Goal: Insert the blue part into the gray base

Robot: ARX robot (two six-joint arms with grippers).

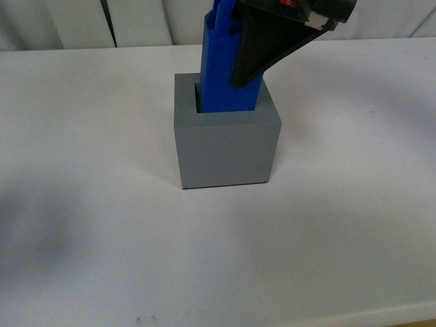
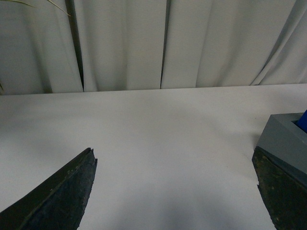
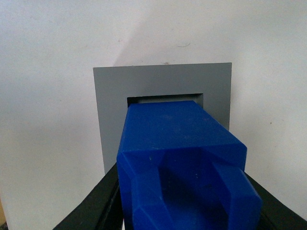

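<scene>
The gray base [image 1: 226, 148] stands on the white table at mid-centre. The blue part [image 1: 219, 68] stands with its lower end inside the base's square recess, leaning slightly, most of it above the rim. My right gripper [image 1: 235, 41] is shut on the blue part's upper portion, coming in from the upper right. In the right wrist view the blue part [image 3: 182, 167] fills the jaws above the base [image 3: 112, 96]. My left gripper [image 2: 175, 191] is open and empty; the base's corner [image 2: 283, 139] shows beside one finger [image 2: 283, 191].
The white table [image 1: 82, 225] stretches around the base. A pale curtain [image 2: 144, 43] hangs behind the table's far edge. The table's near edge [image 1: 381, 317] shows at the front.
</scene>
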